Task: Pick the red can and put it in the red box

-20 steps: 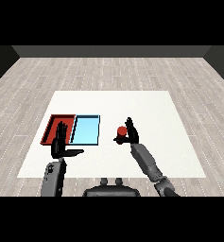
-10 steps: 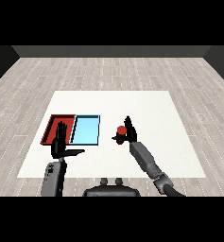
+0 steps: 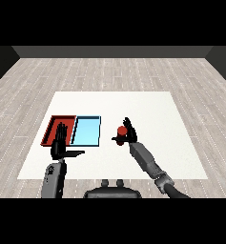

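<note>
Reaching for the small red can (image 3: 122, 130), your right hand (image 3: 128, 135) had fingers still mostly straight beside it; you needed to clear the light blue tray (image 3: 87, 131) toward the red tray (image 3: 53, 129); left hand (image 3: 61, 144) stayed relaxed.

A white table (image 3: 148, 102) with a square top stands on a floor (image 3: 109, 71) of pale grey-brown wooden planks, laid in long boards that run away into the distance with staggered joints. The floor shows on all sides of the table and reaches back to a dark, plain wall (image 3: 112, 51) along the far edge of the room. The light is even and soft, the tabletop bright against the duller boards, the wall nearly black
</note>
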Motion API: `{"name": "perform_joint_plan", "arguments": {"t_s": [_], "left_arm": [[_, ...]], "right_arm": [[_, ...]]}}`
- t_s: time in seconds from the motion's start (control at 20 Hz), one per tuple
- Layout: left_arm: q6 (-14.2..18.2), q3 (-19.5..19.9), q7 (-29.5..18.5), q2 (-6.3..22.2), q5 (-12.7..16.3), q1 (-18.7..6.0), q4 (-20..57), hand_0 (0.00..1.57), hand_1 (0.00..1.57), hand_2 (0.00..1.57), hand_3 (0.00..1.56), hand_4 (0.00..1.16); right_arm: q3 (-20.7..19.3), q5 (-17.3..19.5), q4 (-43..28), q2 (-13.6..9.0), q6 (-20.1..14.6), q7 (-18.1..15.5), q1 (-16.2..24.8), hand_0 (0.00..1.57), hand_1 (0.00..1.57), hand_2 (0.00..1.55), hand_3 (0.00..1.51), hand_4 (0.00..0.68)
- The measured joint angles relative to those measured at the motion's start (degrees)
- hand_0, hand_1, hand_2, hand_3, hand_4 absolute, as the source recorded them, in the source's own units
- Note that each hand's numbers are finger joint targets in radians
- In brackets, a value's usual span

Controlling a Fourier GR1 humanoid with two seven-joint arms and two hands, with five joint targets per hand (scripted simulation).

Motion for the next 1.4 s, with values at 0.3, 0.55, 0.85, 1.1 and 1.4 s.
{"name": "perform_joint_plan", "arguments": {"t_s": [0.3,0.55,0.85,1.1,1.4], "left_arm": [[-0.66,1.05,-0.05,0.84,0.75,-0.92,0.84,0.00,0.00,0.00,0.00,0.00],[-0.30,0.59,-0.33,0.59,-0.10,0.31,-0.38,0.00,0.00,0.00,0.00,0.00],[1.11,-1.64,0.54,-0.82,-2.07,-0.21,-0.87,0.00,0.00,0.00,0.00,0.00],[1.45,-3.19,0.73,-1.56,-2.73,-0.48,0.15,0.00,0.00,0.00,0.00,0.00],[1.56,-5.40,2.06,-1.61,-4.46,-2.88,2.44,0.00,0.00,0.00,0.00,0.00]], "right_arm": [[0.42,1.38,1.15,-0.01,-4.61,0.47,-1.35,1.50,1.50,1.46,1.44,0.667],[0.66,4.13,-0.06,-0.47,-6.34,1.10,-1.11,1.47,1.47,1.45,1.43,0.646],[0.53,8.39,-4.97,-0.79,-8.19,2.16,1.26,1.46,1.46,1.45,1.41,0.661],[1.12,10.99,-13.04,-0.86,-10.36,4.67,3.81,1.43,1.43,1.44,1.40,0.654],[0.84,14.02,-20.57,-0.48,-11.33,7.26,5.47,1.44,1.44,1.45,1.42,0.651]]}}
